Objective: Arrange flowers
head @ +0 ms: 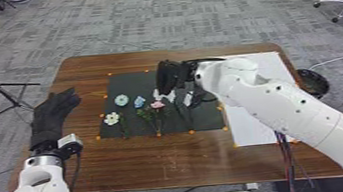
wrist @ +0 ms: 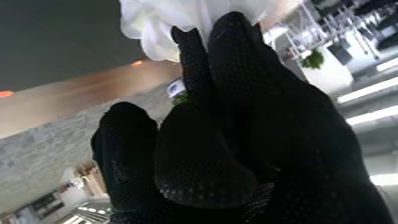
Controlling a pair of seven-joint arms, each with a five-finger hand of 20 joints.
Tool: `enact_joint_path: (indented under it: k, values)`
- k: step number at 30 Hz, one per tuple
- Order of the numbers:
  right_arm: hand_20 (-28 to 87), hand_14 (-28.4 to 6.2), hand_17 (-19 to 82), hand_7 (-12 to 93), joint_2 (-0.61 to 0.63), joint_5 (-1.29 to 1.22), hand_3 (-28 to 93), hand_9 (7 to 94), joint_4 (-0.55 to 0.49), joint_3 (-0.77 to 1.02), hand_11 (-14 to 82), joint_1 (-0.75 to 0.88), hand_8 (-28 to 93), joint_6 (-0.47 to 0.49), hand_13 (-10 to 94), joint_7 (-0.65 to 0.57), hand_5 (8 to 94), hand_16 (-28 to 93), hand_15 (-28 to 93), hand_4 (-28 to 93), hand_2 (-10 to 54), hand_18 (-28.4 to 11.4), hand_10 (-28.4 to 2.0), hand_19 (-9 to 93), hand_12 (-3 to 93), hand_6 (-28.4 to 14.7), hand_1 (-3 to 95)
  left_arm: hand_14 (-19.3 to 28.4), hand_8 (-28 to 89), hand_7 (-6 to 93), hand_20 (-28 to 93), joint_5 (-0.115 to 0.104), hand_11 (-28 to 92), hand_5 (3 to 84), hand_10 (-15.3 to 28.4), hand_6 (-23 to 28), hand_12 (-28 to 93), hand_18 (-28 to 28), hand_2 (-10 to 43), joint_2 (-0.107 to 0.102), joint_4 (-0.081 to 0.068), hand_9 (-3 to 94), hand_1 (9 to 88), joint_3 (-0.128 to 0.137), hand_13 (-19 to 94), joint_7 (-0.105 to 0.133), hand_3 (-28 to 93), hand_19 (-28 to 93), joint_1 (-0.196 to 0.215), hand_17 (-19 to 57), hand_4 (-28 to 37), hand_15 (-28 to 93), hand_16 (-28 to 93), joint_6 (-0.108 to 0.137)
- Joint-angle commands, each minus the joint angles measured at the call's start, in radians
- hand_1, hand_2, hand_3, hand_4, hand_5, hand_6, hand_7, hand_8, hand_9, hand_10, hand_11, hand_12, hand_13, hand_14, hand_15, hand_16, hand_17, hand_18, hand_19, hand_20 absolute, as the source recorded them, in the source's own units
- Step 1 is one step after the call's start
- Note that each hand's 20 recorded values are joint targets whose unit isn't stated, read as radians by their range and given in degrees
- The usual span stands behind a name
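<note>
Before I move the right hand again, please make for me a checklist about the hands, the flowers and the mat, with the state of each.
1. Left hand away from the flowers: ok, it is at the left side of the table.
2. Right hand at a flower: ok, white petals are right at the glove.
3. Secure hold on those petals: cannot tell.
4. Pink flower on the dark mat: ok.
5. Flower heads in one even row: not ok, the yellow-centred white flower lies nearer the robot than the blue flower.
</note>
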State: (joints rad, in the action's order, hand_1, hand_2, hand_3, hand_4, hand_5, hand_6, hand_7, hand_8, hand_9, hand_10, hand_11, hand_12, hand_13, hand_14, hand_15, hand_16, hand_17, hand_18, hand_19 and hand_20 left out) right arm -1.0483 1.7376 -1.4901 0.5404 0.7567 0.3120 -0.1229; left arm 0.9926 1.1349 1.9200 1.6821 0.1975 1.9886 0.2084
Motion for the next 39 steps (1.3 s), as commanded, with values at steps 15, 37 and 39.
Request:
enact_joint_path:
  k: [15, 37, 39]
  values:
    - [66, 0.0, 59, 23, 0.002, 0.115, 57, 81.0, 0.059, 0.052, 5.0, 0.030, 6, 0.041, 88, -0.028, 74.4, 32, 72, -13, -9.5, -16.1, -8.8, 93, 34.6, 2.0, 62.4, 18.6, -7, 13.1, 18, -0.003, 23, 53.6, 15.4, 4.5, 13, 13.9, 13.9, -0.002, 0.001, 50.4, 22.6, -0.003, 38, -0.027, 67, 16, -0.002, 4.9, -28.3, 26, 0, -0.017]
    - [65, -0.1, 58, 21, -0.014, 0.061, 57, 81.4, 0.101, 0.101, 4.6, 0.035, 8, 0.074, 88, -0.093, 75.5, 32, 70, -14, -9.3, -16.3, -8.6, 93, 34.7, 1.8, 61.7, 18.6, -7, 13.1, 18, -0.002, 23, 53.5, 15.4, 4.5, 13, 13.9, 13.9, -0.001, -0.004, 50.5, 22.5, -0.008, 38, -0.026, 67, 16, -0.011, 4.8, -28.3, 26, 0, -0.027]
    - [65, -0.6, 58, 21, -0.024, 0.053, 56, 80.5, 0.110, 0.120, 4.6, 0.037, 8, 0.129, 87, -0.111, 74.1, 32, 70, -13, -8.7, -16.4, -8.6, 93, 34.7, 1.7, 60.0, 18.6, -7, 13.1, 18, -0.001, 23, 53.5, 15.4, 4.5, 13, 13.9, 13.9, 0.000, -0.003, 50.4, 22.6, -0.007, 38, -0.025, 67, 16, -0.011, 4.8, -28.3, 26, 0, -0.027]
